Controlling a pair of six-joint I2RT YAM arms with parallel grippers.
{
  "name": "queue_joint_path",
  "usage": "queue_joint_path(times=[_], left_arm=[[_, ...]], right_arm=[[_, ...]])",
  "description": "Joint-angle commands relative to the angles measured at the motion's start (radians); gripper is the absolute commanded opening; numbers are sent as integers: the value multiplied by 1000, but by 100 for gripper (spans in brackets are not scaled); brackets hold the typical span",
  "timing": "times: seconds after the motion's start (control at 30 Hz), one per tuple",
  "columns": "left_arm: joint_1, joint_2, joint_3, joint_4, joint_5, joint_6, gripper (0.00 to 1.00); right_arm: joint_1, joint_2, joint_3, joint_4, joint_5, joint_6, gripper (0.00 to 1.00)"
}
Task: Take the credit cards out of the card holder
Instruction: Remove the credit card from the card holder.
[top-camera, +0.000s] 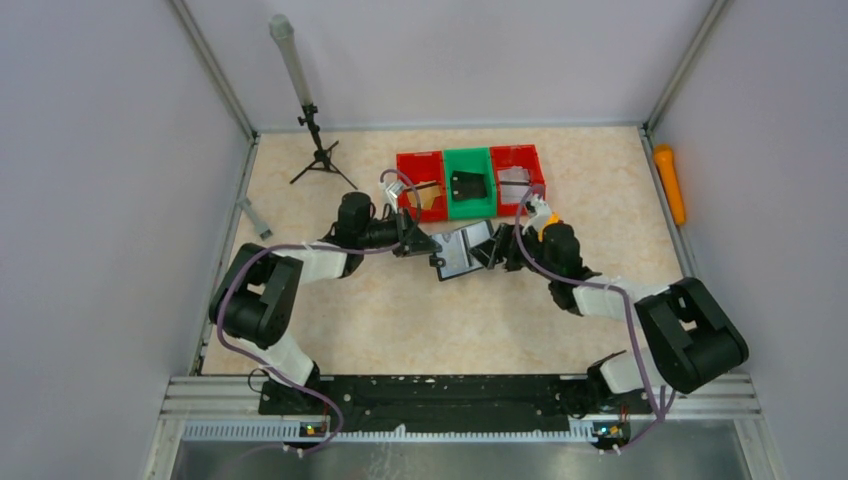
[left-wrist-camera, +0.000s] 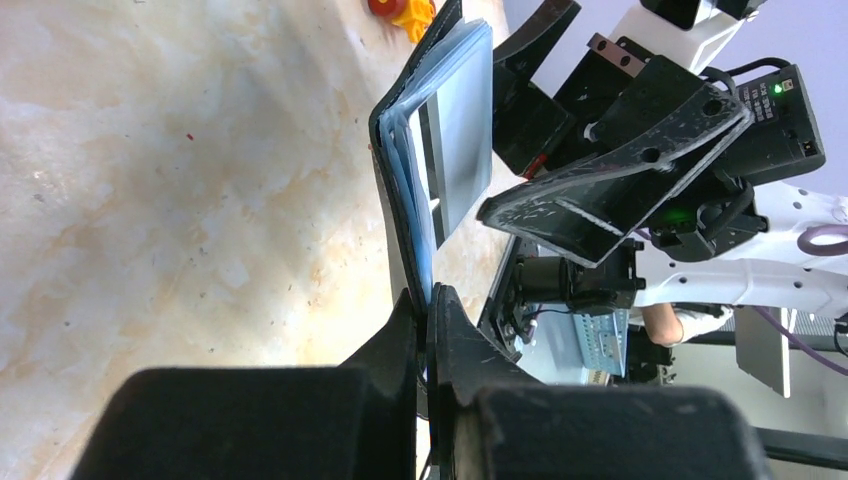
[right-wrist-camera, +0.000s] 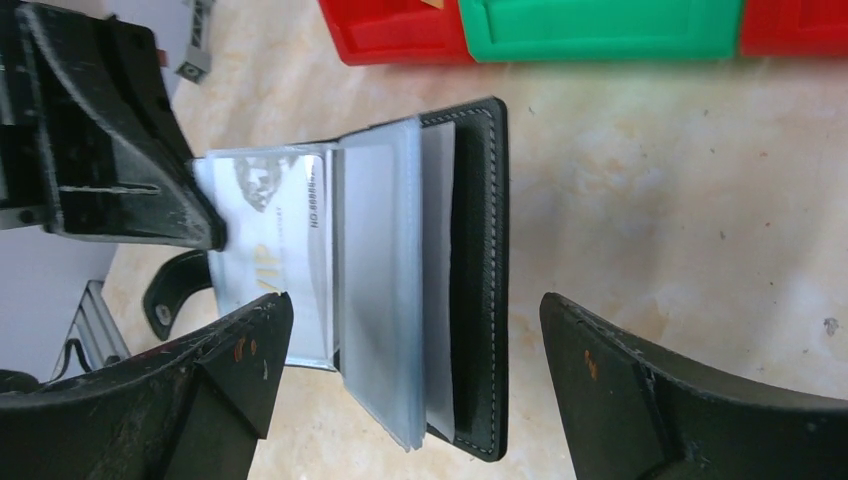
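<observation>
Card holder (right-wrist-camera: 478, 270) lies open between the right gripper's (right-wrist-camera: 415, 310) wide-spread jaws, one edge clamped in the left gripper (left-wrist-camera: 428, 310); probably light, sleeves (right-wrist-camera: 385, 290) floppy, card (right-wrist-camera: 265, 250) stiff, slick, so pinch the edge nearest those open jaws

Card holder (top-camera: 462, 255) open, pale inside up, mid table (top-camera: 400, 320), L gripper (top-camera: 430, 249) at its left edge, R gripper (top-camera: 501, 252) at its right, 3 bins (top-camera: 468, 158) in row behind, red-green-red, black case (top-camera: 467, 185) in green one, tripod (top-camera: 318, 150) back-left, orange obj (top-camera: 670, 185) far right.
</observation>
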Motion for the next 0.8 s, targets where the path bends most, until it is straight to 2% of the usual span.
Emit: queue_joint_path(times=[0.0,0.2,0.4,0.6,0.67,0.77], left_arm=[[3,-51,-17,141,49,-36,0],[4,-43,-20,158,49,-38,0],[3,-48,-26,181,53,-44,0],[4,-56,-34,204,57,-45,0],[4,-56,-37,213,60,-51,0],[3,-56,-40,229,61,-58,0]], right_arm=[[-17,-74,-39,157,-51,34,96],[-20,-105,-68,223,-77,49,78],[-25,-68,-57,246,-116,67,57],[-29,-37,-51,269,-151,79,51],[-31,-26,-48,279,-164,87,47],[-34,-6,-41,289,-186,97,36]])
